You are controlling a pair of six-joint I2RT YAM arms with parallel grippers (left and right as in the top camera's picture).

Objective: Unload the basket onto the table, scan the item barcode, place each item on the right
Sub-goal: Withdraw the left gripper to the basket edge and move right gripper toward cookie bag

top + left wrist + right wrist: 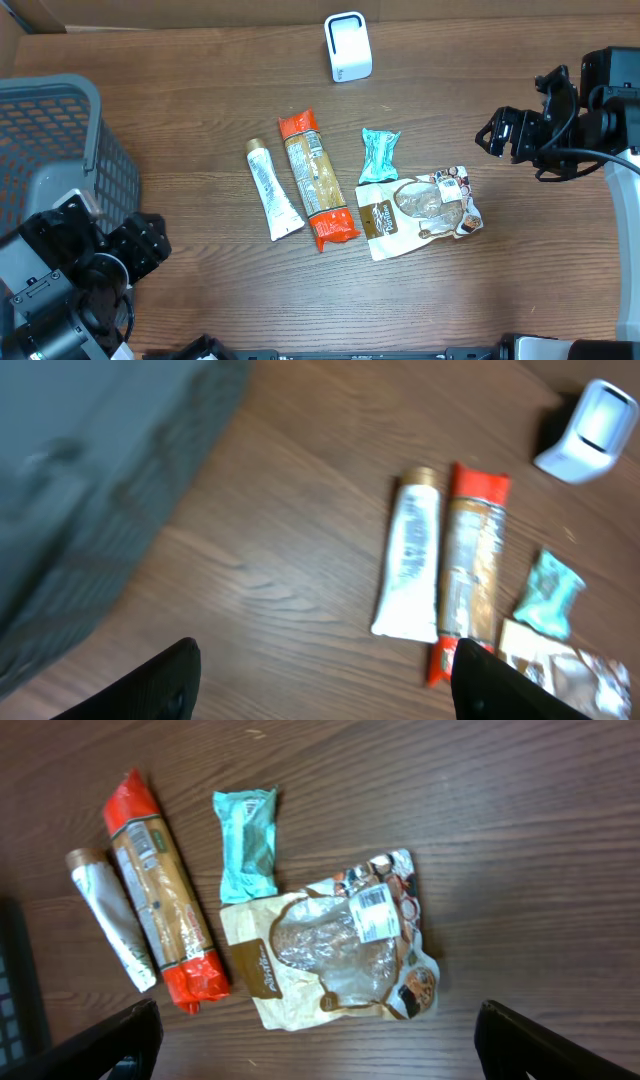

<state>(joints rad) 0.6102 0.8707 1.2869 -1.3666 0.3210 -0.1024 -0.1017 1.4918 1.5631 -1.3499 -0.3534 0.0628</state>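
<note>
Grey basket (60, 130) sits at the far left of the worktop (200, 100). Left fingers (148, 240) are just beside its right side, spread, with nothing between them. In the blurred left wrist view both finger tips (165, 685) frame mostly bare wood, with the near ends of the white tube and the orange-ended pack showing by the right tip. The items lie ahead and to the right, well apart from the fingers. The four items are in a row mid-worktop. White tube (273, 190) lies flat, cap end away from the arms, alongside the orange-ended pack (315, 180); whether the two touch I can't tell. White scanner (348, 46) stands alone at the far edge, apart from everything. Teal packet (379, 155) comes next, its near end touching the top edge of the brown pouch (420, 212). The pouch lies flat, clear window and white label (450, 188) up. Right fingers (497, 132) are spread wide and hold nothing, off past the pouch's right end and clear of it. In the right wrist view the pouch (335, 945) lies between the two finger tips (120, 1040), no contact.
</note>
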